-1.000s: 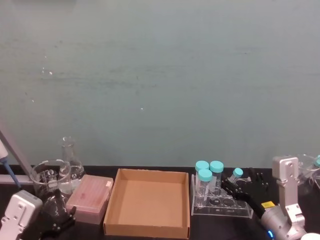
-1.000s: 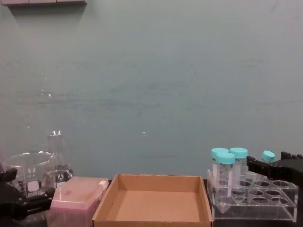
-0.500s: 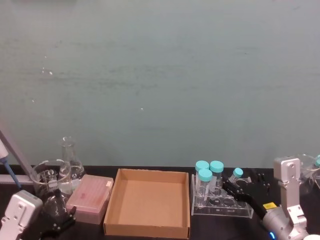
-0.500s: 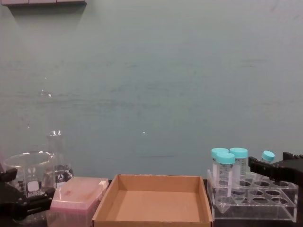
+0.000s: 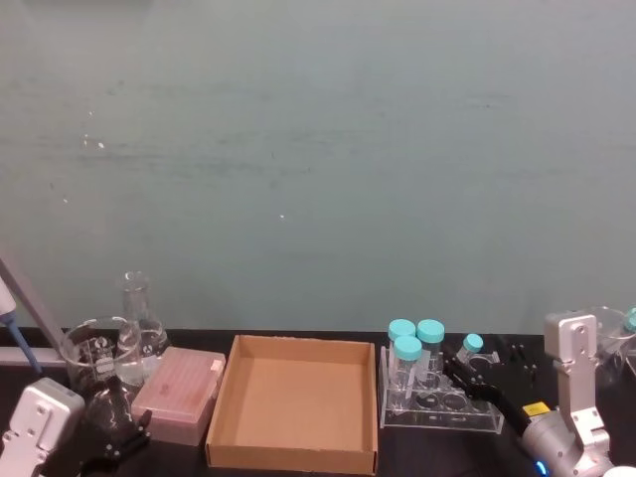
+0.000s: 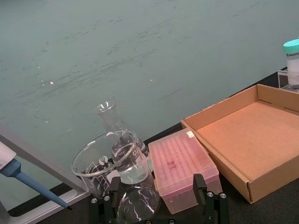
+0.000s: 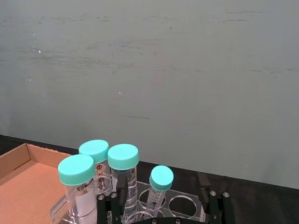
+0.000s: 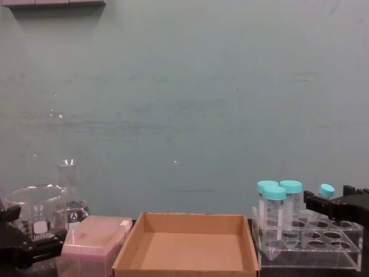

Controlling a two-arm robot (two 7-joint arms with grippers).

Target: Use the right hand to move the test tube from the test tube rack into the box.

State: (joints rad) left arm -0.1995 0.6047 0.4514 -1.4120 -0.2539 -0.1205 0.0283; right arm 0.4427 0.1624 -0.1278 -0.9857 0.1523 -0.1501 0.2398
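In rack (image 5: 439, 407): three wide tubes (image 5: 407, 350), one test tube (image 5: 470, 346) between parted right hand (image 7: 164, 201) fingers (image 7: 216, 204); left gripper (image 6: 158, 201) near beaker (image 6: 105, 156).

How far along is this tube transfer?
Done: the right hand, fingers open, straddles the test tube. In hand: the grasp; the tube leans in the test tube rack, not yet gripped. Left: lift, carry, set it in the empty box. The left gripper is parked by the beaker.

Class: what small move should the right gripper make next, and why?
Probably close the right gripper on the slim tube: its open fingers stand either side of it, and it leans in the rack, not yet held. The left gripper rests by the beaker.
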